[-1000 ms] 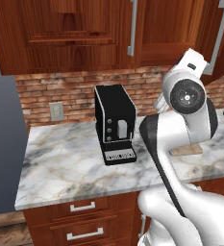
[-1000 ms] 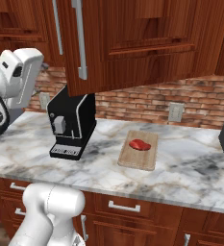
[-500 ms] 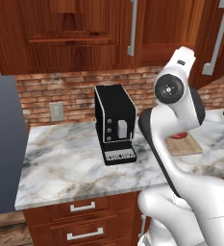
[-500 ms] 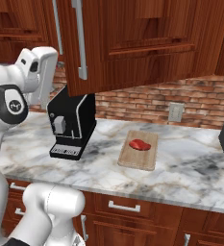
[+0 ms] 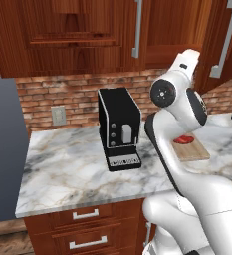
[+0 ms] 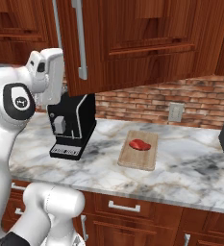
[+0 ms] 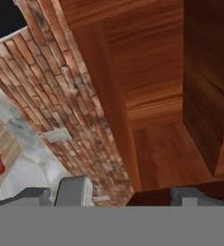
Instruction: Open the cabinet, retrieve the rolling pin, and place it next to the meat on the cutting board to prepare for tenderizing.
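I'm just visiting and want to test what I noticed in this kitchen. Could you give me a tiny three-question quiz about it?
1. True or false: the meat lies on the cutting board.
2. What stands left of the board on the counter in the right base view? A) black coffee machine B) kettle C) fruit bowl
3. Fill in: a door of the cabinet above the counter stands ____.

Key: 1 true; 2 A; 3 open. The door swings out over the coffee machine, and the hand view looks into the bare wooden inside.
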You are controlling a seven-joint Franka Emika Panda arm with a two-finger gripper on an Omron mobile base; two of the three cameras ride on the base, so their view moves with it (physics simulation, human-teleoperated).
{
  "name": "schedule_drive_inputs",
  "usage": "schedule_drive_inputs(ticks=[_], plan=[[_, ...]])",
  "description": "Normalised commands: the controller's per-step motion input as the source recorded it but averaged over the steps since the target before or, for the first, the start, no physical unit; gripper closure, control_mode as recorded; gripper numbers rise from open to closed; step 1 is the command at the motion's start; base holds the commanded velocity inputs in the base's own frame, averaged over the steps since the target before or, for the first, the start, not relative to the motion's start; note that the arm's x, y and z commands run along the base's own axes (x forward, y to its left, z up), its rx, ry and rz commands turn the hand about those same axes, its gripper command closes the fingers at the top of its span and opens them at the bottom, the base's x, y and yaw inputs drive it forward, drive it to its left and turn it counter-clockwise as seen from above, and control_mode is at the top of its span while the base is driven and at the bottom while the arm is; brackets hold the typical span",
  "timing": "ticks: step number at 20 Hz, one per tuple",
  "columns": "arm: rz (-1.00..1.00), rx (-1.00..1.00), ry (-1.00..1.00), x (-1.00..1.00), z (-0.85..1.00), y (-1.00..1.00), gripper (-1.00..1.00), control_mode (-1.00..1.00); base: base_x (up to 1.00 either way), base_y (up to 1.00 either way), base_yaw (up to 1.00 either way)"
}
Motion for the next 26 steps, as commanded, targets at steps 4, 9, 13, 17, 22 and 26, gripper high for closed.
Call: schedule_drive_inputs(ticks=[4, 9, 13, 17, 22, 26], plan=[[-0.15, -0.02, 0.00, -0.03, 0.00, -0.40, -1.00, -1.00, 0.00, 0.00, 0.00], [-0.14, 0.00, 0.00, -0.29, 0.00, -0.56, -1.00, -1.00, 0.00, 0.00, 0.00], [-0.14, 0.00, 0.00, -0.51, 0.00, -0.68, -1.00, -1.00, 0.00, 0.00, 0.00], [-0.14, 0.00, 0.00, -0.71, 0.00, -0.75, -1.00, -1.00, 0.00, 0.00, 0.00], [-0.12, 0.00, 0.00, -0.70, 0.00, -0.84, -1.00, -1.00, 0.00, 0.00, 0.00], [-0.10, 0.01, 0.00, -0.60, 0.00, -0.89, -1.00, -1.00, 0.00, 0.00, 0.00]])
